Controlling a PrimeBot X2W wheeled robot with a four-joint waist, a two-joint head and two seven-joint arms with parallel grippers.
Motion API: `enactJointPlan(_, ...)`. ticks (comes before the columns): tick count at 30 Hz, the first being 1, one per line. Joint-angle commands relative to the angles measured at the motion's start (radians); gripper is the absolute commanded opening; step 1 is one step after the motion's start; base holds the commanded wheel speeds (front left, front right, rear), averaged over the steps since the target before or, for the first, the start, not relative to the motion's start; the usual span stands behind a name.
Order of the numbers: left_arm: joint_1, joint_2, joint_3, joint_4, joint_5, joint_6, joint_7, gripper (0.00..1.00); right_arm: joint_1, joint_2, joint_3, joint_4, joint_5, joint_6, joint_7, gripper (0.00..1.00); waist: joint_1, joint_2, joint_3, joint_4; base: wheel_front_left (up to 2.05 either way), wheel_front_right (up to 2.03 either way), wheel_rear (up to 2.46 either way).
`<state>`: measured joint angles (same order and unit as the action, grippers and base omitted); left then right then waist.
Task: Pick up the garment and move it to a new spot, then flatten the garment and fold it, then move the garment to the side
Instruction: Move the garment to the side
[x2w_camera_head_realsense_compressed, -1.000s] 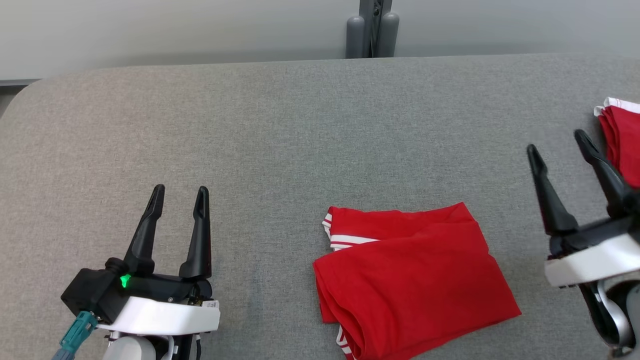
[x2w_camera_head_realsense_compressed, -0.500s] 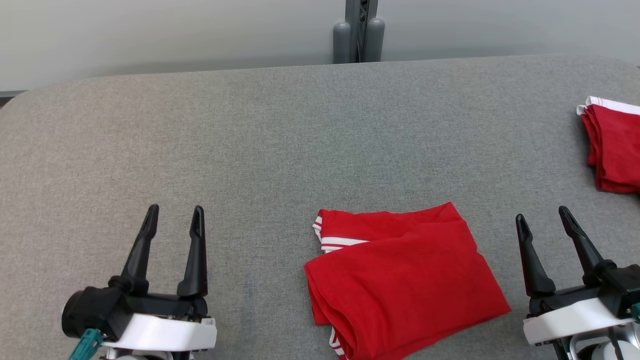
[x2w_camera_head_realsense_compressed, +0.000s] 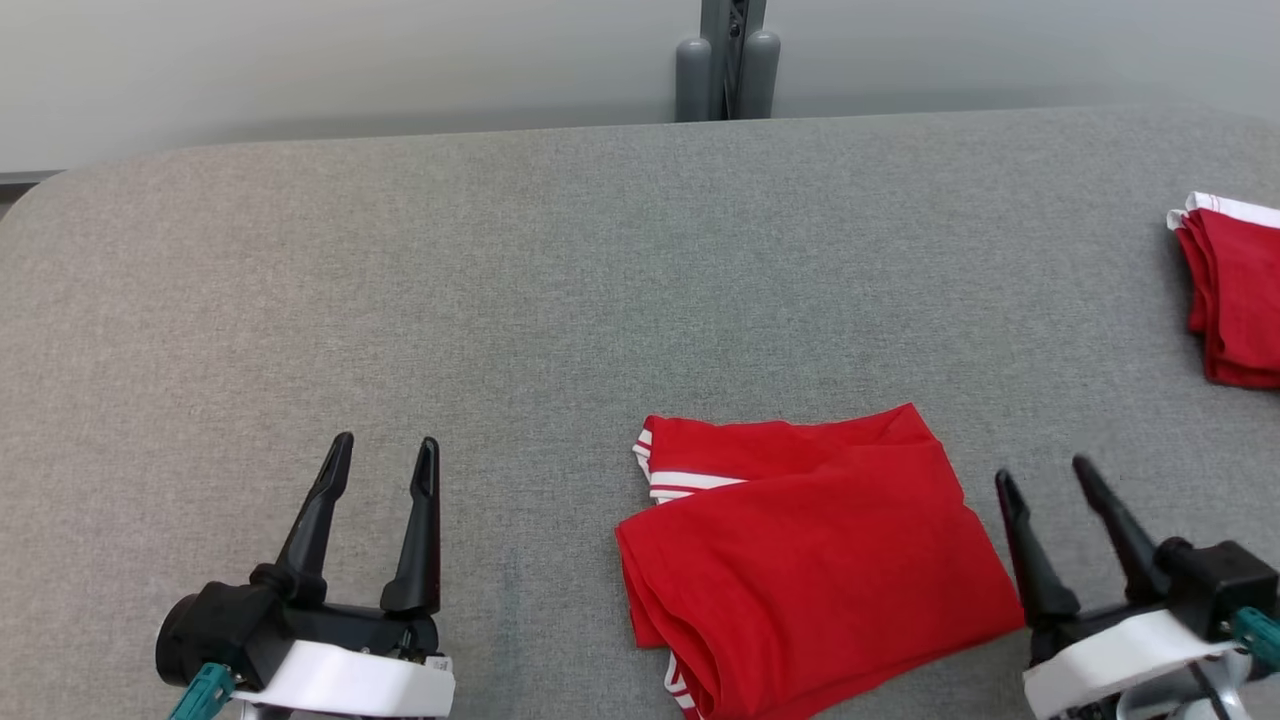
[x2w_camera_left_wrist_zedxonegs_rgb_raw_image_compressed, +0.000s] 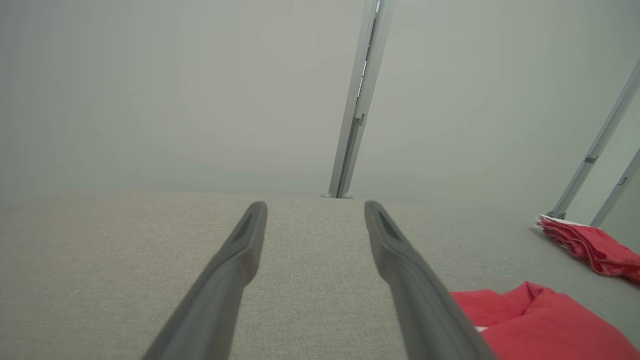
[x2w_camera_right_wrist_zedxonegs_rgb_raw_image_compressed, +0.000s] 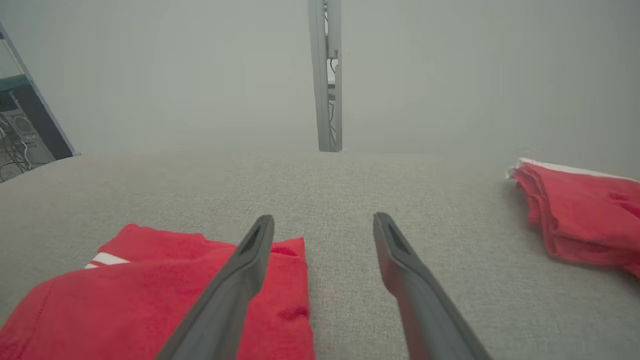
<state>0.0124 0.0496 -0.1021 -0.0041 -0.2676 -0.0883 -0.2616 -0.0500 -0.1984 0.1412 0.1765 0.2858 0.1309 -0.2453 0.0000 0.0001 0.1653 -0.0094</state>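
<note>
Likely soft, light and floppy, the folded red white-striped cloth garment (x2w_camera_head_realsense_compressed: 810, 560) lies by the front edge of the grey fabric table (x2w_camera_head_realsense_compressed: 500, 300), between the spread, empty left gripper (x2w_camera_head_realsense_compressed: 385, 452) and right gripper (x2w_camera_head_realsense_compressed: 1043, 472), and is best pinched through all layers at its side edge.

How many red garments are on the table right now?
2. One folded garment lies front centre, by the right gripper; the far garment lies at the right edge, partly cut off, maybe several layers.

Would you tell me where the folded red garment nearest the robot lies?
In the head view, the folded red garment lies on the grey table, lower right of centre, just left of the right tool.
</note>
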Motion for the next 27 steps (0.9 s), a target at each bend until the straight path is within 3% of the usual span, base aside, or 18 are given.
enactJointPlan(1,-0.009,0.004,-0.002,0.003,-0.006,-0.007,-0.004,1.00,-0.023,-0.039,0.042,0.023,0.052,0.000,0.030,1.00,0.0000,-0.0001,0.002,0.002,0.00,0.00,0.00)
enactJointPlan(4,-0.010,0.004,-0.002,0.006,-0.004,-0.007,-0.004,1.00,-0.047,-0.073,0.092,0.060,0.159,0.000,0.095,1.00,0.0000,-0.0001,0.007,0.003,0.00,0.00,0.00)
enactJointPlan(13,-0.051,0.003,-0.014,0.022,-0.004,-0.016,-0.004,1.00,-0.192,-0.275,0.298,0.075,0.505,0.000,0.367,1.00,0.0000,-0.0001,0.067,0.033,0.00,0.00,0.00)
enactJointPlan(19,-0.072,0.004,-0.014,0.028,-0.003,-0.018,-0.004,1.00,-0.267,-0.378,0.427,0.042,0.639,0.000,0.476,1.00,0.0000,-0.0001,0.108,0.066,0.00,0.00,0.00)
enactJointPlan(23,-0.086,0.003,-0.015,0.031,-0.010,-0.014,-0.004,1.00,-0.303,-0.410,0.479,0.033,0.689,0.000,0.494,1.00,0.0000,-0.0001,0.123,0.084,0.00,0.00,0.00)
enactJointPlan(24,-0.088,0.003,-0.016,0.030,-0.011,-0.014,-0.004,1.00,-0.311,-0.416,0.489,0.032,0.698,0.000,0.493,0.47,0.0000,-0.0001,0.127,0.087,0.00,0.00,0.00)
enactJointPlan(25,-0.088,0.003,-0.017,0.030,-0.012,-0.014,-0.004,1.00,-0.320,-0.420,0.500,0.030,0.701,0.000,0.487,0.05,0.0000,-0.0001,0.129,0.090,0.00,0.00,0.00)
enactJointPlan(27,-0.088,0.003,-0.019,0.029,-0.014,-0.012,-0.004,1.00,-0.336,-0.429,0.520,0.028,0.708,0.000,0.472,0.00,0.0000,-0.0001,0.134,0.094,0.00,0.00,0.00)
